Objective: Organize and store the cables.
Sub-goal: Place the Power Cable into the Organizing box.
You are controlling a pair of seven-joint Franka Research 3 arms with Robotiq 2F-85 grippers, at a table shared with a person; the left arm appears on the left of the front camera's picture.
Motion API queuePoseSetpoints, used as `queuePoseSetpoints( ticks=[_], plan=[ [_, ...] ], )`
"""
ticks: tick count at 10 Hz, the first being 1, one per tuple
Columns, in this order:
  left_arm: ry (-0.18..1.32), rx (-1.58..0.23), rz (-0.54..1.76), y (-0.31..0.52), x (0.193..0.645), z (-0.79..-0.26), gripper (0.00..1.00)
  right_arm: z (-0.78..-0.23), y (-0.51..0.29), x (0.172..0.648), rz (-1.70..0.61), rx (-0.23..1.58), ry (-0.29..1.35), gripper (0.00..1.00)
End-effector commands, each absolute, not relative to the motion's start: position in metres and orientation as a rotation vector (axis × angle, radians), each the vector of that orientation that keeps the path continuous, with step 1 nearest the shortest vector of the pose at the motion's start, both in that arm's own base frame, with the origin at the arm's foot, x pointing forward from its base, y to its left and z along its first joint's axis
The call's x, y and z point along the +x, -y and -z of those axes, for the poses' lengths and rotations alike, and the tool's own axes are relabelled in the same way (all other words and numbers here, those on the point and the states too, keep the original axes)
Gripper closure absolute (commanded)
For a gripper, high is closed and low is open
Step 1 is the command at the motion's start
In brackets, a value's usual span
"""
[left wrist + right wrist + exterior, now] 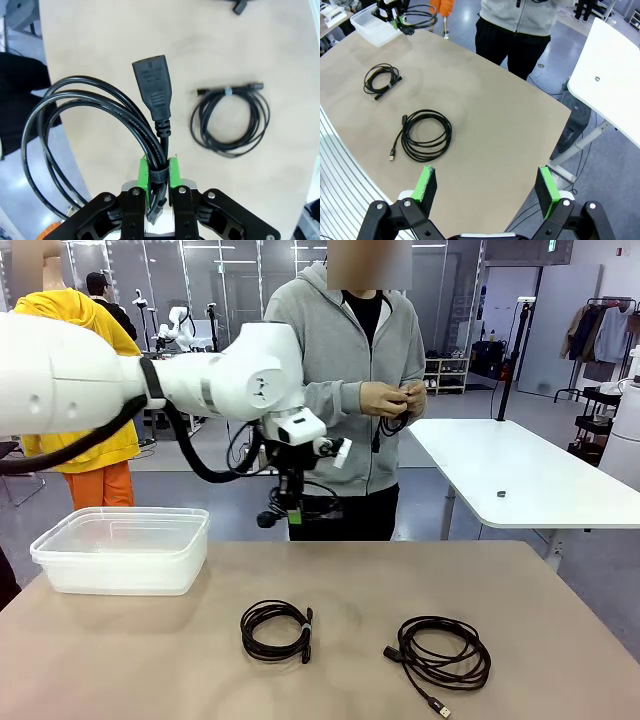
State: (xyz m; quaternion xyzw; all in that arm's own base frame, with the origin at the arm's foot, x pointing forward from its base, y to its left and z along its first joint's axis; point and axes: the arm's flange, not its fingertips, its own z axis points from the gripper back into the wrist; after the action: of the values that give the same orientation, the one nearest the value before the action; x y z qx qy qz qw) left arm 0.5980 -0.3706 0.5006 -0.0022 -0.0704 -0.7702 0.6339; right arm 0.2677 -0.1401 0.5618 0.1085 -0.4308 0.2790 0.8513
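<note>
We clamp a coiled cable [152, 90] in our left pincer [159, 172] above the desk [150, 660], our right pincer [486, 184] spread wide.

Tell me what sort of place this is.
Probably a robotics lab or test workspace: the left gripper grips a coiled cable by a tan table, with a white work table beside it and a clothes rack farther back.
</note>
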Motion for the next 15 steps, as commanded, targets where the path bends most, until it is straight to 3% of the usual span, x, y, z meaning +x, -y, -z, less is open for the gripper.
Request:
queuePoseSetpoints(
  ticks=[1,6,8,15],
  plan=[
    [0.228,0.015,1.759,0.330,0.580,-0.499,0.82,-0.562,0.141,0.267,-0.590,0.225,0.906,0.00],
    [0.244,0.068,1.590,0.221,0.584,-0.523,0.82,-0.562,0.141,0.267,-0.590,0.225,0.906,0.00],
    [0.320,0.027,1.568,0.176,0.587,-0.524,0.82,-0.562,0.141,0.267,-0.590,0.225,0.906,0.00],
    [0.273,0.038,1.390,0.057,0.596,-0.498,0.82,-0.562,0.141,0.267,-0.590,0.225,0.906,0.00]
  ],
)
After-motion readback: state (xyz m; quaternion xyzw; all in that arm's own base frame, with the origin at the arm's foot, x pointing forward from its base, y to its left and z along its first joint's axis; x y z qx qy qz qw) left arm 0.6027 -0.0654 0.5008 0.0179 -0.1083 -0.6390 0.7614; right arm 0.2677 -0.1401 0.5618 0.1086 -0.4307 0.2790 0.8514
